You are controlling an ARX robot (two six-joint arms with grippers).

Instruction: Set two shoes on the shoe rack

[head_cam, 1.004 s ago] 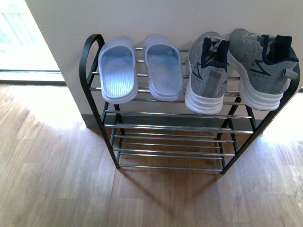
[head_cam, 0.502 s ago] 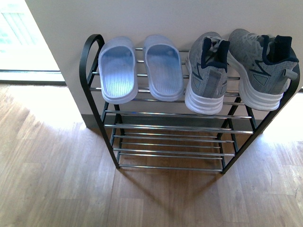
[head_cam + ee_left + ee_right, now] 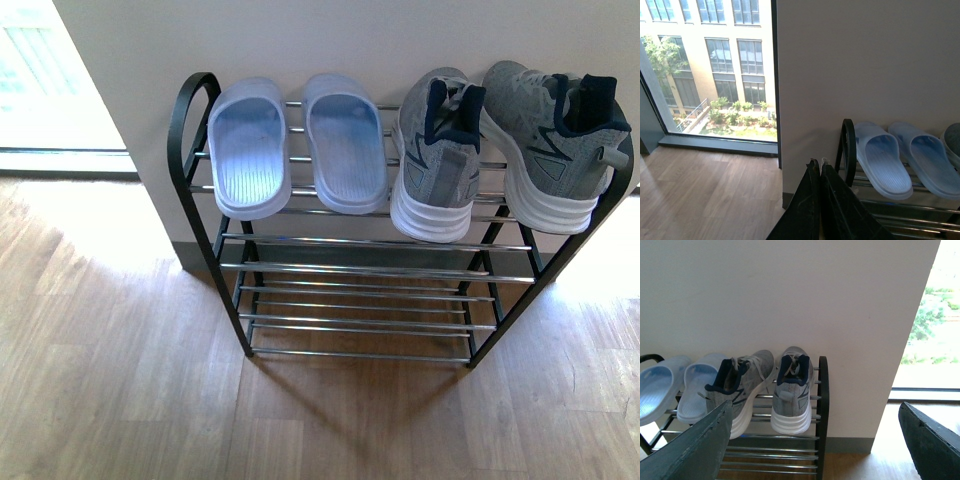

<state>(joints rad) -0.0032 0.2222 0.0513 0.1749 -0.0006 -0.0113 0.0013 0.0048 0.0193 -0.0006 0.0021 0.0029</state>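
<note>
Two pale blue slippers [image 3: 248, 150] [image 3: 345, 140] lie side by side on the left half of the shoe rack's [image 3: 360, 270] top tier. Two grey sneakers [image 3: 437, 155] [image 3: 555, 140] with white soles rest on the right half, heels toward me. Neither arm shows in the front view. In the left wrist view my left gripper [image 3: 819, 167] is shut with nothing in it, held back from the rack's left loop [image 3: 847, 150] and the slippers [image 3: 885, 160]. In the right wrist view my right gripper [image 3: 815, 425] is open and empty, back from the sneakers [image 3: 792, 390] [image 3: 740, 390].
The rack stands against a pale wall [image 3: 330, 40] on a wood floor [image 3: 110, 370]. Its lower chrome tiers [image 3: 360, 320] hold nothing. A full-height window [image 3: 710, 70] is to the left of the wall, and another bright window [image 3: 935, 325] is to its right.
</note>
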